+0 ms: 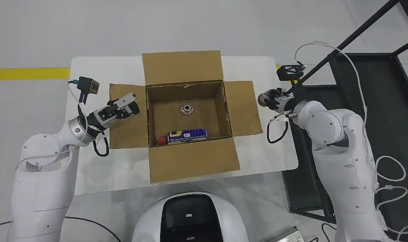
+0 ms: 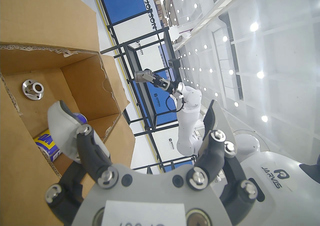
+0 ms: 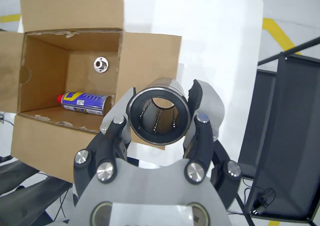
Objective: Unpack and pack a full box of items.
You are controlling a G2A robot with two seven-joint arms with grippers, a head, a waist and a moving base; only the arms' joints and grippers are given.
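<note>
Top view gives us the open cardboard box [image 1: 182,67] in the middle of the white table [image 1: 268,67], with all four flaps folded outward. On its floor we see a metal flange [image 1: 186,107] near the centre. Well apart from it, a blue and yellow spray can [image 1: 187,135] lies on its side along the near wall, red cap toward the left arm. Our left gripper [image 1: 131,106] hangs over the left flap, just outside the box's left wall, fingers spread wide with nothing between them. Our right gripper [image 1: 265,100] sits just past the outer edge of the right flap, above the table. Its fingers are clamped on a steel cylindrical bearing [image 3: 158,112], a hollow sleeve with rows of small balls inside its bore. Box walls and spread flaps lie between either gripper and the two items inside. A dark metal rack [image 1: 363,102] stands close beside the table's right edge, and a yellow line [image 1: 32,72] crosses the floor on the left.
</note>
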